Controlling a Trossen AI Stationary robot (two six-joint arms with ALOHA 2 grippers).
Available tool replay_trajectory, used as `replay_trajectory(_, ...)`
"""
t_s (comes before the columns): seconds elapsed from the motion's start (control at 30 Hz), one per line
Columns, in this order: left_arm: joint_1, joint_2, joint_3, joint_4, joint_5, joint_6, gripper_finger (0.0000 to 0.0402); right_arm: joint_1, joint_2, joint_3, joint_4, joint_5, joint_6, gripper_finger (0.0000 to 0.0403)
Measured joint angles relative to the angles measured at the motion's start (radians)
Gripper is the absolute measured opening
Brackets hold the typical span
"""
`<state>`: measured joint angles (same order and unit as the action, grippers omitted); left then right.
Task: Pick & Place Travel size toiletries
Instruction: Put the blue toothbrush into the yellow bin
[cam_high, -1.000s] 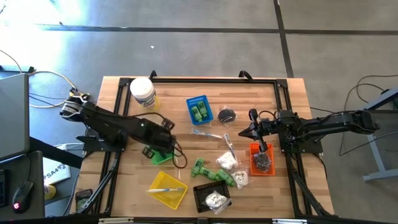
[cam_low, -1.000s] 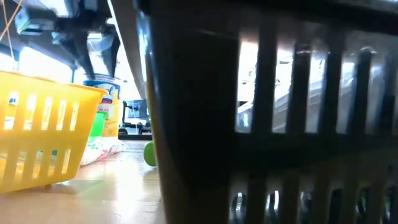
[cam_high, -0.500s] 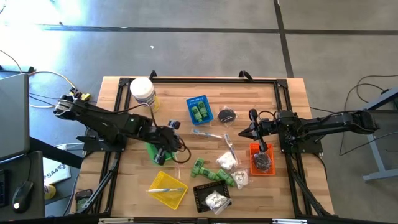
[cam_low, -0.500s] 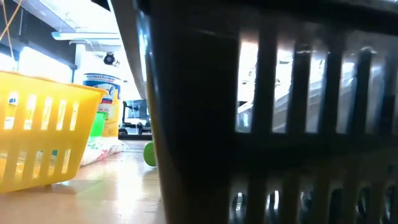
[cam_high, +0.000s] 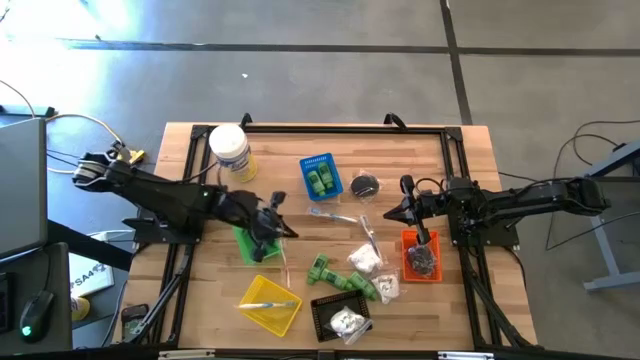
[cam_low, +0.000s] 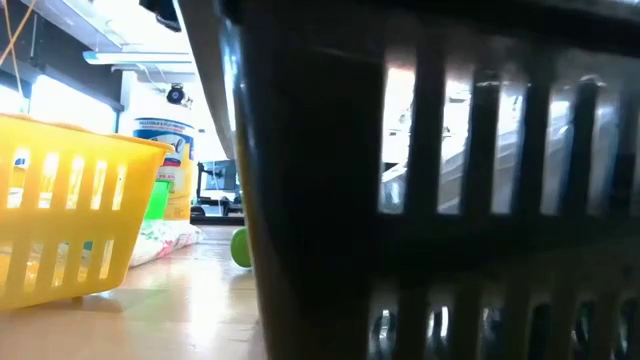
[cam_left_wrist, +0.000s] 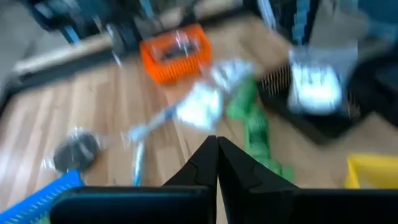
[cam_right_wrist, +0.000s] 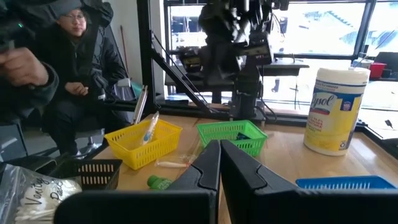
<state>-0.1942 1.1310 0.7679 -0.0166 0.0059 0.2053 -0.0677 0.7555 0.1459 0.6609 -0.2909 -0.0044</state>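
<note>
The travel size toiletries lie around the table's middle: green bottles (cam_high: 343, 281), white packets (cam_high: 364, 260), thin pale sticks (cam_high: 336, 214) and a black piece in clear wrap (cam_high: 364, 185). One more stick (cam_right_wrist: 171, 163) lies flat on the wood between the yellow basket and the green one. My left gripper (cam_high: 283, 230) hangs shut and bare just right of the green basket (cam_high: 247, 243); in its wrist view the fingers (cam_left_wrist: 216, 142) meet with nothing between them. My right gripper (cam_high: 392, 214) waits shut and bare above the orange basket's (cam_high: 422, 255) far end.
A blue basket (cam_high: 319, 176) holds green bottles, a yellow basket (cam_high: 270, 303) a stick, a black basket (cam_high: 340, 318) a white packet, and the orange one dark pieces. A white jar (cam_high: 230, 150) stands far left. A person (cam_right_wrist: 68, 68) sits beyond the table's near left corner.
My left gripper has risen from over the green basket, out of the low view, and gone a little toward the table's right edge. It has tipped up from pointing steeply down to a shallower slant. The green basket, partly hidden under it before, still is.
</note>
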Motion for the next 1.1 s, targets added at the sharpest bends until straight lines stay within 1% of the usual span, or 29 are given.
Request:
replay_trajectory(0.1,0.026,-0.037,-0.141,0.216,0.011,-0.038,0.0,0.0,0.0,0.0,-0.001,0.0,-0.001,0.0005)
replay_trajectory(0.2,0.051,-0.036,-0.265,0.473,0.011,-0.081,0.0,0.0,0.0,0.0,-0.003,0.0,-0.003,0.0005)
replay_trajectory(0.27,0.072,-0.037,-0.33,0.577,0.004,-0.114,0.0,0.0,0.0,0.0,-0.002,0.0,-0.006,0.0005)
replay_trajectory(0.4,0.108,-0.036,-0.433,0.67,-0.04,-0.151,0.0,0.0,0.001,0.0,-0.013,0.004,-0.018,0.0005)
replay_trajectory(0.53,0.164,-0.051,-0.518,0.749,-0.059,-0.165,0.0,0.0,0.004,0.0,-0.014,0.007,-0.019,0.0005)
replay_trajectory(0.6,0.201,-0.054,-0.559,0.789,-0.06,-0.167,0.0,0.001,0.004,0.0,-0.014,0.026,-0.018,0.0005)
replay_trajectory(0.67,0.241,-0.087,-0.582,0.796,-0.037,-0.169,0.0,0.002,0.004,0.0,-0.016,0.041,-0.018,0.0005)
replay_trajectory(0.77,0.297,-0.166,-0.599,0.776,0.028,-0.184,0.0,0.002,0.004,0.0,-0.017,0.05,-0.008,0.0005)
replay_trajectory(0.83,0.319,-0.248,-0.6,0.697,0.056,-0.181,0.0,0.002,0.004,0.0,-0.017,0.053,0.001,0.0005)
replay_trajectory(0.97,0.327,-0.425,-0.6,0.536,0.061,-0.157,0.0,0.002,0.004,0.0,-0.027,0.054,0.003,0.0005)
replay_trajectory(1.1,0.325,-0.539,-0.6,0.428,0.063,-0.158,0.0,0.002,0.011,0.0,-0.029,0.057,0.008,0.0005)
